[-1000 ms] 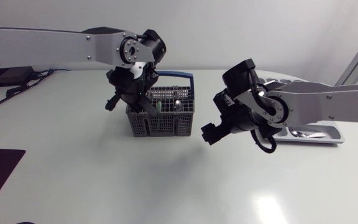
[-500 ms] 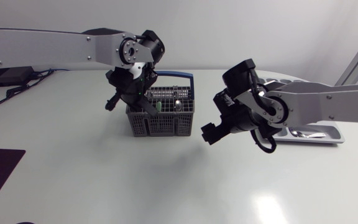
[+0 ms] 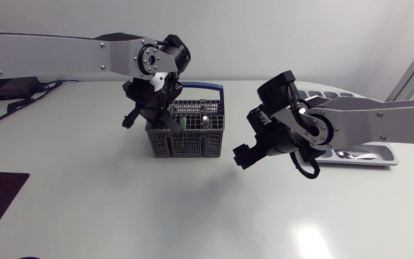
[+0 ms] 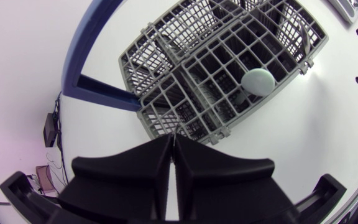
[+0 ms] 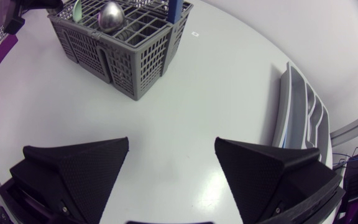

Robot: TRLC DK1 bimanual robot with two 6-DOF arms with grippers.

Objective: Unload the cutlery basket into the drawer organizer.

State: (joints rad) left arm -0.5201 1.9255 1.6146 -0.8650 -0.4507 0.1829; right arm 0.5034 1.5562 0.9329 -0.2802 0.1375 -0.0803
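Black wedge fingers of my right gripper stand wide apart over the bare desk, holding nothing. Behind that arm lies the grey drawer organizer, its long axis running front to back in the head view. The cutlery basket sits ahead of the right gripper, lengthways across the desk, with its blue handle along the far side. A silver spoon and a pale green spoon stand bowl-up inside. My left gripper hangs over the basket's left end, fingers pressed together.
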